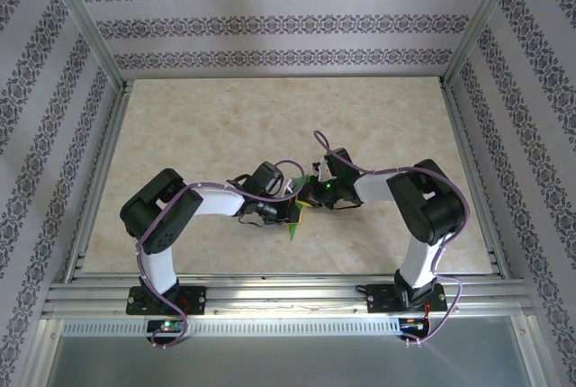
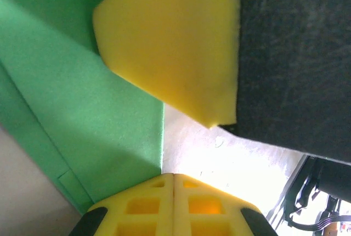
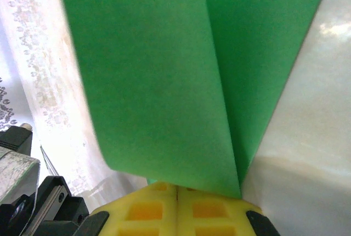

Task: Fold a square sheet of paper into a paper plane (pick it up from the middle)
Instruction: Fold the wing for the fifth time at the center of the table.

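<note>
Table [image 1: 180, 135]: marble-look top inside a patterned-wall enclosure. Both arms reach in and meet near its middle.

Left arm [image 1: 162, 216] and right arm [image 1: 432, 207]: elbows out, wrists converging, grippers almost nose to nose.

Paper sheet [image 1: 296, 228]: bright green and folded, no longer flat. In the top view it sits between the two grippers near table centre, with a pointed bit sticking out toward the near edge. Right wrist cam shows two green flaps [image 3: 153, 82] rising from the fingertips and meeting in a crease at the tips. Left wrist cam shows a broad green panel [image 2: 82, 99] on the left, with a crease line and a lighter strip along its outer edge.

Right gripper [image 1: 310, 196]: fingers fully together [image 3: 176, 187], no gap at the seam, clamped on the paper sheet where the flaps meet.

Left gripper [image 1: 290, 210]: fingers also pressed together [image 2: 173, 177], no gap. The paper's straight edge runs right down into the tips just left of the seam, so it reads as pinching the sheet's edge.

Left cam also catches one of the right gripper's yellow pads [image 2: 170, 44] just beside the paper, overlapping its upper edge; whether they touch can't be told.
</note>
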